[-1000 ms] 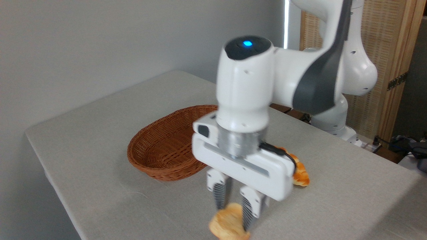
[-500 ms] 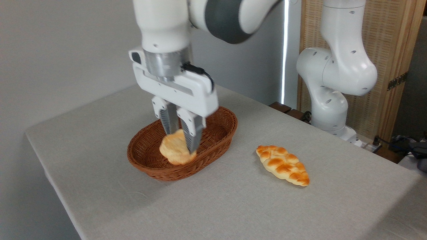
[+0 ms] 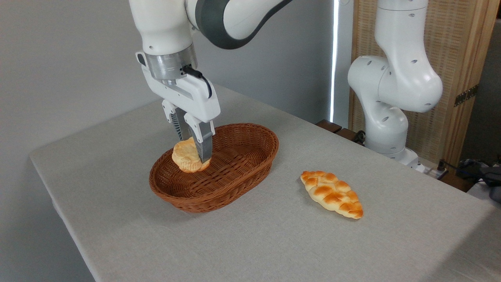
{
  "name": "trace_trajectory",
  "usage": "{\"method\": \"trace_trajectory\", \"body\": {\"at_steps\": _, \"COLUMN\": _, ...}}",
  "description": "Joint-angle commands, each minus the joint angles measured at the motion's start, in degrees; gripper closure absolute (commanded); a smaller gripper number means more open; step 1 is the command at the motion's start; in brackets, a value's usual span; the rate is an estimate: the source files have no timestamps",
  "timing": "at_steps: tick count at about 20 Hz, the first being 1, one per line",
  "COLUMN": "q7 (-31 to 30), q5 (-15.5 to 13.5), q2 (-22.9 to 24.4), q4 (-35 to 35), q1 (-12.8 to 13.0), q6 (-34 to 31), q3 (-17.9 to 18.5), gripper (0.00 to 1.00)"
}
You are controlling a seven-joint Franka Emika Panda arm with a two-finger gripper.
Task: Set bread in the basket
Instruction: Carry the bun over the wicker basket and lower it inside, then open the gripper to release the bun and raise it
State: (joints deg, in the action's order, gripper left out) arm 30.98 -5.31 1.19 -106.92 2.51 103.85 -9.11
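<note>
Bread (image 3: 187,157) (hand-held (image 3: 194,150)) over basket (image 3: 250,164).

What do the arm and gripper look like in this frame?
Glossy white arm with a dark grey elbow panel and a silver wrist ring. The white boxy gripper has ribbed grey fingers; a black cable loops from the wrist.

Soft, even daylight, a bright strip of glare behind the arm, faint shadows, focus sharp throughout.
</note>
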Motion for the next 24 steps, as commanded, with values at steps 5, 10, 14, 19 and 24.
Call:
{"method": "trace_trajectory", "body": {"at_steps": 5, "q7": -1.0, "q5": -0.1, "q2": -0.5, "q4": 0.4, "q1": -0.4, "q6": -0.3, "q3": -0.4, "gripper": 0.0}}
{"method": "trace_trajectory", "body": {"at_steps": 10, "q7": -1.4, "q5": 0.0, "q2": -0.4, "q4": 0.7, "q1": -0.4, "q6": -0.6, "q3": -0.6, "gripper": 0.0}}
{"method": "trace_trajectory", "body": {"at_steps": 14, "q7": -1.3, "q5": 0.0, "q2": 0.1, "q4": 0.9, "q1": -0.6, "q6": -0.9, "q3": -0.3, "gripper": 0.0}}
{"method": "trace_trajectory", "body": {"at_steps": 19, "q7": -0.6, "q5": 0.0, "q2": -0.1, "q4": 6.6, "q1": -1.2, "q6": -2.7, "q3": 1.4, "gripper": 0.0}}
{"method": "trace_trajectory", "body": {"at_steps": 24, "q7": 4.8, "q5": 0.1, "q2": 0.3, "q4": 8.7, "q1": -1.1, "q6": -4.2, "q3": 5.9, "gripper": 0.0}}
